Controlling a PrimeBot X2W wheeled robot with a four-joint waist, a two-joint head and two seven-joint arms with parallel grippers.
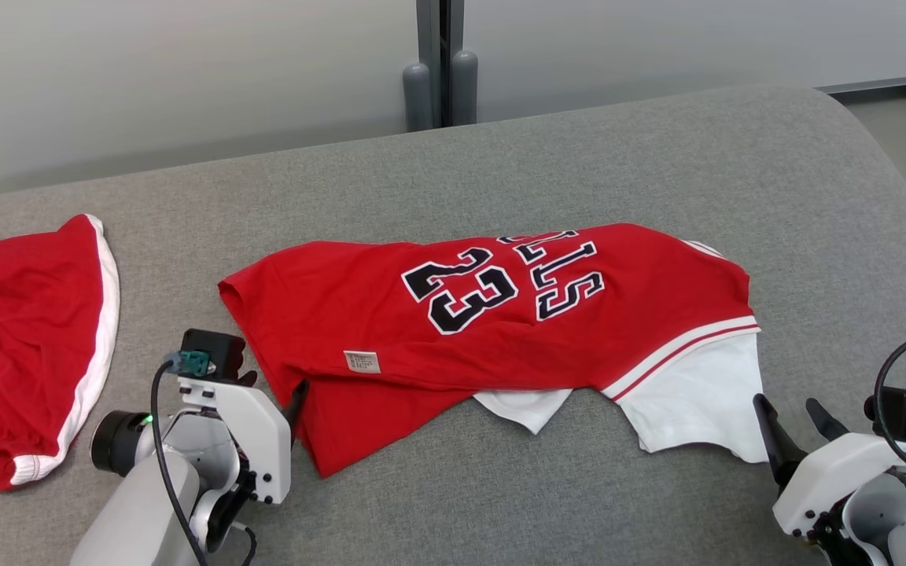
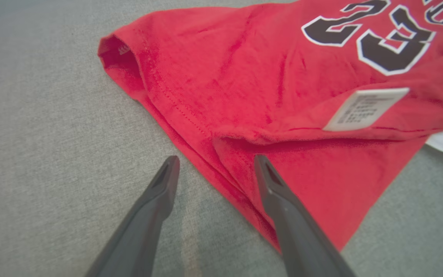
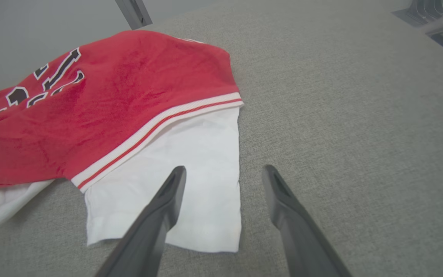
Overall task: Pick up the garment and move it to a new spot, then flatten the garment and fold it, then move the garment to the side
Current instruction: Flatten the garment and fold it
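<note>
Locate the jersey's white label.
Head view, left of centre: the label sits on the red jersey's near folded edge, below-left of the 23, beside the left gripper.

My dark fingers [image 2: 283, 215] over a red jersey [image 1: 579, 338], black white-edged 23, white sleeves, grey fabric table [image 1: 657, 157].

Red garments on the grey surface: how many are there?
2. The red jersey printed 23, with white sleeves, lies in the middle; a red white-trimmed garment lies at the left edge, partly cut off. More may lie off-frame.
</note>
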